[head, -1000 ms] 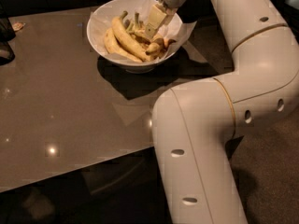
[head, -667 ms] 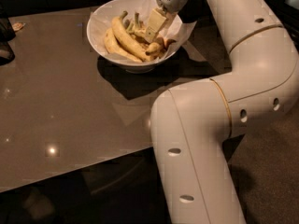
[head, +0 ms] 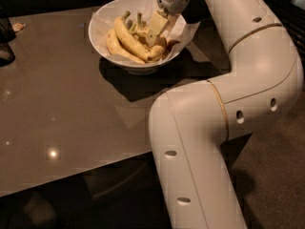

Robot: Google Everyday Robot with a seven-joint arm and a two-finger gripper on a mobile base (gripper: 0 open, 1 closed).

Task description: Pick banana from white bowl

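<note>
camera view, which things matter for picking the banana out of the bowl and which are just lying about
Job: banana, short, speckled, at the bowl's right side; white bowl; gripper, down inside the bowl.
Lying about: longer bananas in the same bowl; dark object and small scrap at the table's left edge.

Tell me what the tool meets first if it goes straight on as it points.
Probably the banana just below the tool, which hangs over the white bowl; depth is unclear.
</note>
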